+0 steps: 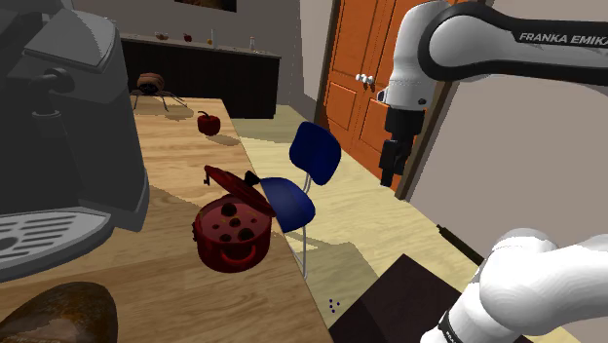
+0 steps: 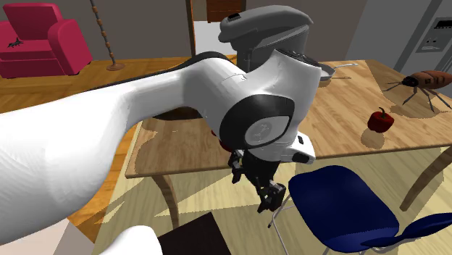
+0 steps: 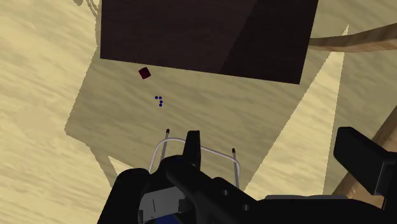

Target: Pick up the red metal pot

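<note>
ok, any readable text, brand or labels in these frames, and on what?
"FRANKA EMIKA": pale letters on the dark link of the arm, shoulder view, running to the picture's right edge.
Round emblem on the arm's joint cap, second exterior view: a mark, no letters I can read.
Panel on the grey surface at the second exterior view's upper right: marks too small to read.
Red pot: no text visible.

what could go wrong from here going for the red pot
1. The gripper hangs over the floor beyond the blue chair. A straight path to the red pot may clip the chair's back.
2. The pot sits close to the edge of the table, so a nudge might push it off.
3. Its lid is tilted up and could slide off or block a rim grasp.
</note>
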